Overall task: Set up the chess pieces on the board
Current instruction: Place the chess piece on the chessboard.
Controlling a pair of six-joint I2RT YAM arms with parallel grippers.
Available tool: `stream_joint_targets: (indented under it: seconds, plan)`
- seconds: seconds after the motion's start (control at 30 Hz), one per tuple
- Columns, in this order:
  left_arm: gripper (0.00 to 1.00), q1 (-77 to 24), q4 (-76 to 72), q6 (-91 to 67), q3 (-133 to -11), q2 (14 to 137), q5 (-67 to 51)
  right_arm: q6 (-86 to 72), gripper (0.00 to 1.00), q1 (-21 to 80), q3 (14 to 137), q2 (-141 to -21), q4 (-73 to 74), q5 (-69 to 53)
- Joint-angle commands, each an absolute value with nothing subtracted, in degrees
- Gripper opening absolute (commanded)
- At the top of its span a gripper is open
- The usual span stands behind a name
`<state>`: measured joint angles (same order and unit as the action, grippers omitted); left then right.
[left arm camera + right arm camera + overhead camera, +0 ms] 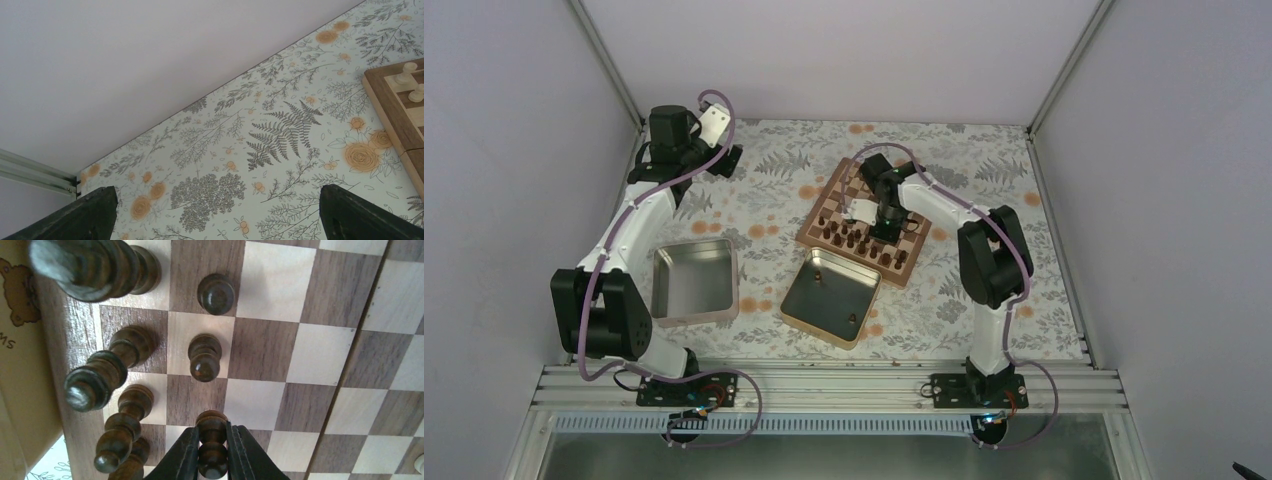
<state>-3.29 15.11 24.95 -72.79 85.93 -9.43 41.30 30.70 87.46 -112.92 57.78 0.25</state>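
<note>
You're working on a table under a floral cloth [769, 205], boxed in by plain white walls [824, 50]; your right gripper [212, 460] is over the board [839, 190], its jaws pinching a dark pawn [212, 440], upright and in line with two more pawns [204, 357]; taller dark pieces [95, 380] crowd its left; your left gripper [215, 215] hangs spread wide over bare cloth, holding nothing; one metal tin [660, 290] lies well left; a second tin [829, 300], just beside the board, holds two dark pieces.
</note>
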Motion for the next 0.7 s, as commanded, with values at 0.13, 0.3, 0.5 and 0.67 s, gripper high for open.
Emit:
stream_joint_targets:
  seconds: [0.13,0.3,0.5,0.67]
  plan:
    - [1.0,-3.4,13.6,25.7,-72.5,86.3,-9.0,42.3,0.15,31.4,88.2,-114.8,57.6,-1.5]
    - [1.0,-3.3,13.7,25.7,-72.5,86.4,-8.8,42.3,0.16,31.3,87.8,-114.9,57.4,-2.0]
    - [1.0,-3.4,13.7,25.7,-72.4,86.1,-8.7,42.3,0.17,31.3,87.9,-115.5,57.3,-2.1]
    - [1.0,-3.3,13.8,25.8,-72.5,86.1,-8.9,42.1,0.21,31.3,87.9,-115.0,56.9,-2.0]
